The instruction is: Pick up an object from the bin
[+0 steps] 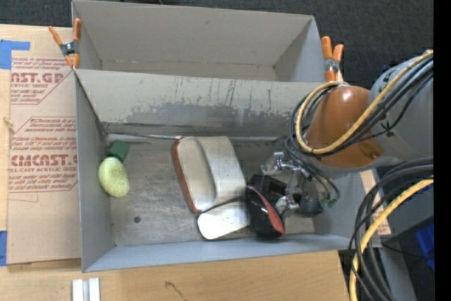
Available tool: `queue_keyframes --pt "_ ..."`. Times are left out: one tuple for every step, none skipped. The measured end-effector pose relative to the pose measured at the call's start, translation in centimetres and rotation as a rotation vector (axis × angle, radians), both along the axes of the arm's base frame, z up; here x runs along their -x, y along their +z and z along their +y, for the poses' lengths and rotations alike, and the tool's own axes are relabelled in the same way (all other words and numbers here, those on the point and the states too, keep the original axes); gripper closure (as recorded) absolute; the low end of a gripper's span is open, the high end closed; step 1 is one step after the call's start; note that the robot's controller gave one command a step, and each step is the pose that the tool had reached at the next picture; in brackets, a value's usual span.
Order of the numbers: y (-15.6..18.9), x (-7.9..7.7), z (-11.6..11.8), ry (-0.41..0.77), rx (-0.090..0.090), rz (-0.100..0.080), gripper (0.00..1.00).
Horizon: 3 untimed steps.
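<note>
My gripper (285, 184) is low in the bin's front right corner, right at a black object with a red rim (263, 212) that lies on the floor there. A flat white oval piece (223, 220) touches that object's left side. Behind these lies a large white oblong case with a brown edge (208, 171), tilted across the middle of the bin.
A yellow-green rounded lump (113, 176) lies by the left wall, with a small dark green block (118, 150) just behind it. The arm, with its orange cover and looped cables, comes in over the right wall. Bare floor lies between the lump and the case.
</note>
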<state>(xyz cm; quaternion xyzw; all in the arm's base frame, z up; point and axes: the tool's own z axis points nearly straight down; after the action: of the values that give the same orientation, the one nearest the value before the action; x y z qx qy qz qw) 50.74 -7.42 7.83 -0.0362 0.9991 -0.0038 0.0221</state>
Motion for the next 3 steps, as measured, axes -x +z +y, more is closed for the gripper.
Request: queue_keyframes --pt "1.5 1.2 1.2 0.104 0.001 0.023 0.00" --pt "0.1 1.8 5.0 0.358 0.009 0.018 0.00" --pt "-0.5 1.4 6.6 0.502 0.010 0.030 1.00"
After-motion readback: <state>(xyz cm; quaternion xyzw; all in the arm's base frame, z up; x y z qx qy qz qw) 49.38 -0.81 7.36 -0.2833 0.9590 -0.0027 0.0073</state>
